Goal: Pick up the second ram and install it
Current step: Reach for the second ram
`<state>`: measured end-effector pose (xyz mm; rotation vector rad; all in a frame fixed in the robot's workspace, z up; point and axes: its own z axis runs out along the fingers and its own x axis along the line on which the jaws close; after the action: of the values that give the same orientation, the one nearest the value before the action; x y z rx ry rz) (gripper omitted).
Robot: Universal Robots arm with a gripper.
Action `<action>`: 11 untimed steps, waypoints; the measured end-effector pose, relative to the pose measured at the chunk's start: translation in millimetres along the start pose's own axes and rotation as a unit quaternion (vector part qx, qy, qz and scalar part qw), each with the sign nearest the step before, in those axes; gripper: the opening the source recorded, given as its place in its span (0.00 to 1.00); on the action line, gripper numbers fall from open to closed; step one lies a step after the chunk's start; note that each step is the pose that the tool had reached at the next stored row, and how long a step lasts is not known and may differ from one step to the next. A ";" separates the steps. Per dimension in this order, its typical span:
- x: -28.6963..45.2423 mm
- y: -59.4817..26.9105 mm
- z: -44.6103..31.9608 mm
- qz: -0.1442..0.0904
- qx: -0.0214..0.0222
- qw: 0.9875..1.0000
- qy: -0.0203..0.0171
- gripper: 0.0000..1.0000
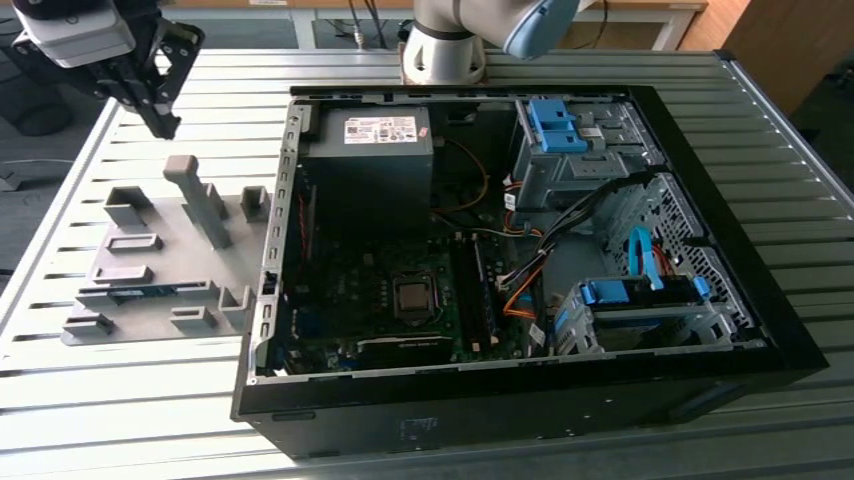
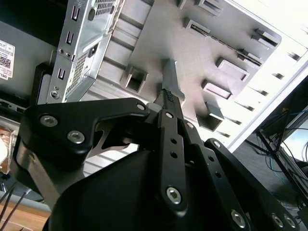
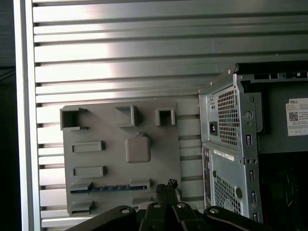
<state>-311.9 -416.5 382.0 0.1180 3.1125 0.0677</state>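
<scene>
- My pincer [image 1: 163, 122] is clenched on nothing, hovering above the counter's [image 1: 134, 400] far corner on the exterior view's left.
- The second ram [image 1: 134, 291] stands edge-on at the nearer end of the grey holder tray [image 1: 167, 262], well apart from the pincer.
- Its long axis runs along the counter's slats.

The second ram [image 3: 103, 188] sits edge-on in a slot along the grey holder plate's [image 3: 111, 163] edge nearest the exterior camera. It shows as a thin blue strip, and its chips and label are hidden. In the first wrist view the gripper's body runs off the picture and covers that edge of the plate. In the exterior view the arm [image 1: 447, 40] is cut off above its base.
</scene>
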 end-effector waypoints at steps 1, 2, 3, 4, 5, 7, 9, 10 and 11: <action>0.8 -0.1 0.1 0.000 0.000 1.000 0.000 0.11; 1.5 -0.3 0.1 0.000 0.000 1.000 0.000 0.11; 2.3 -0.4 0.2 0.000 0.000 1.000 0.000 0.11; 3.1 -0.6 0.2 0.000 0.000 1.000 0.000 0.11; 3.9 -0.7 0.3 0.000 0.000 1.000 0.000 0.11; 5.4 -1.0 0.5 0.000 0.000 1.000 0.000 0.11; 7.0 -1.3 0.6 0.000 0.000 1.000 0.000 0.11; 7.7 -1.5 0.8 0.000 0.000 1.000 0.000 0.11; 8.5 -1.6 0.8 0.000 0.000 1.000 0.000 0.11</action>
<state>-320.5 -417.4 380.9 0.1181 3.1125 0.0676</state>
